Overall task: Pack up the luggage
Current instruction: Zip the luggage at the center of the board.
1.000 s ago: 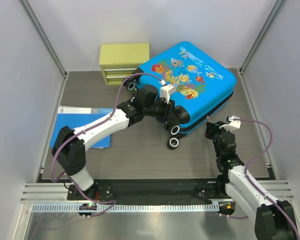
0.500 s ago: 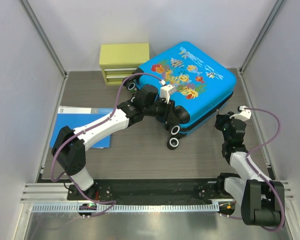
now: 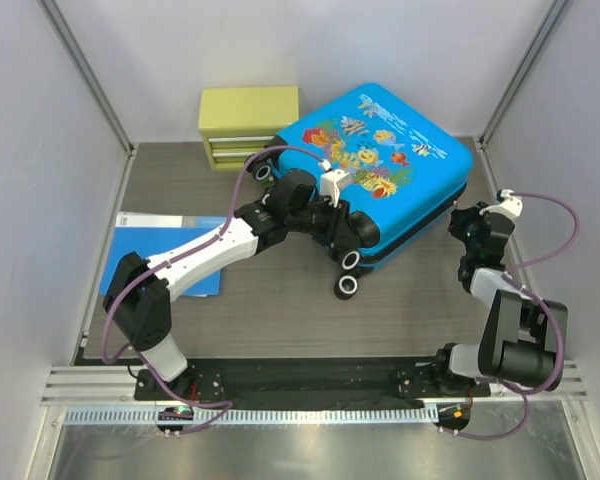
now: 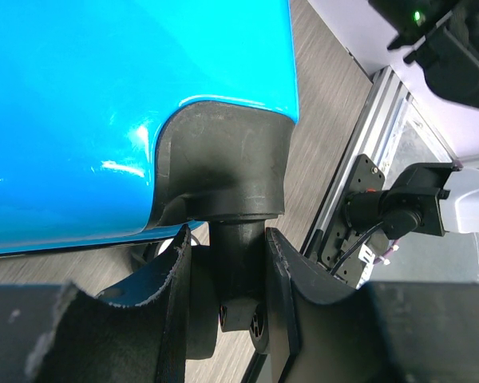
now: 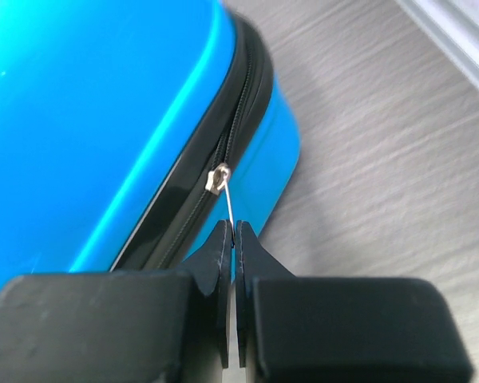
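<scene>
We seem mid-zipping the luggage lying at the back of the desk; left claw, half-open, clamps a wheel stem; right claw pinches the zipper pull, next to draw it along the seam.

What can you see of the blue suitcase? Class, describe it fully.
The suitcase is a glossy bright-blue hard shell printed with fish and coral, with black trim, a black zipper seam and black wheels. It lies flat, printed side up, at the back of the grey table, one corner near the yellow-green drawer box. The left gripper clamps a wheel stem; the right gripper pinches its thin metal zipper pull.
</scene>
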Robot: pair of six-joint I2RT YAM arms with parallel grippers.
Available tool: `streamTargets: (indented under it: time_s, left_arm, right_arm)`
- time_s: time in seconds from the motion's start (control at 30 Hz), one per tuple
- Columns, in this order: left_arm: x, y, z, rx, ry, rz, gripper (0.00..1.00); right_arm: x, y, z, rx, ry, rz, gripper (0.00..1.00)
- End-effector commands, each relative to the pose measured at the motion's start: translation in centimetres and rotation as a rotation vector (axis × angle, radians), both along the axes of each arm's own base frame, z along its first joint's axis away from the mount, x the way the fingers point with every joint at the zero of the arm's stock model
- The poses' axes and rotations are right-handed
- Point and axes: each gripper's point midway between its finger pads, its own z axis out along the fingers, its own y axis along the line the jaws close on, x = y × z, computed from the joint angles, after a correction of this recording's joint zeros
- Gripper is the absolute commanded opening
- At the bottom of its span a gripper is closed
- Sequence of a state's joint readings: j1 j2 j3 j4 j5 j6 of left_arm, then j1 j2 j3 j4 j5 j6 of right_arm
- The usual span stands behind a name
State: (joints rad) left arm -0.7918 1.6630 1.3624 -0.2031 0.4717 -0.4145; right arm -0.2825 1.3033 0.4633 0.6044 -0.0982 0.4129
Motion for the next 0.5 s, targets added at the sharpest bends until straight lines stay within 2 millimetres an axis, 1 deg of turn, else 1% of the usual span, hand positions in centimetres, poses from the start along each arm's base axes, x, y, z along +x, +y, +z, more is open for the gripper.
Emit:
streamTargets:
  time_s: [0.0,0.03,0.07,0.13,0.17,0.23,0.27,0.43,0.47]
  left_arm:
    - [-1.4,0.3,4.6,-0.092,-0.060,-0.053,0.00]
    - [-1.3,0.2,4.5,-0.090,-0.057,-0.055,0.00]
    - [-1.2,0.2,4.4,-0.090,-0.057,-0.054,0.00]
    - [-1.2,0.2,4.3,-0.088,-0.055,-0.053,0.00]
    - [-1.2,0.2,4.1,-0.082,-0.054,-0.053,0.00]
    - [-1.1,0.2,4.0,-0.076,-0.058,-0.050,0.00]
    - [-1.0,0.2,3.9,-0.074,-0.058,-0.048,0.00]
    - [-0.9,0.3,3.7,-0.060,-0.066,-0.043,0.00]
    - [-0.9,0.3,3.6,-0.057,-0.065,-0.044,0.00]
  right_arm:
    - [2.2,-4.4,3.4,-0.081,-0.079,-0.117,0.01]
    - [2.6,-4.7,2.7,-0.078,-0.059,-0.117,0.01]
    - [3.1,-5.2,3.2,-0.084,-0.070,-0.122,0.01]
    - [3.7,-5.7,3.1,-0.086,-0.066,-0.127,0.01]
    - [4.3,-6.2,2.7,-0.083,-0.054,-0.131,0.01]
    - [4.9,-6.8,2.6,-0.083,-0.059,-0.135,0.01]
    - [5.6,-7.1,2.3,-0.081,-0.050,-0.131,0.01]
    - [7.8,-8.3,1.4,-0.081,-0.034,-0.112,0.01]
    - [8.4,-8.5,1.8,-0.089,-0.046,-0.106,0.01]
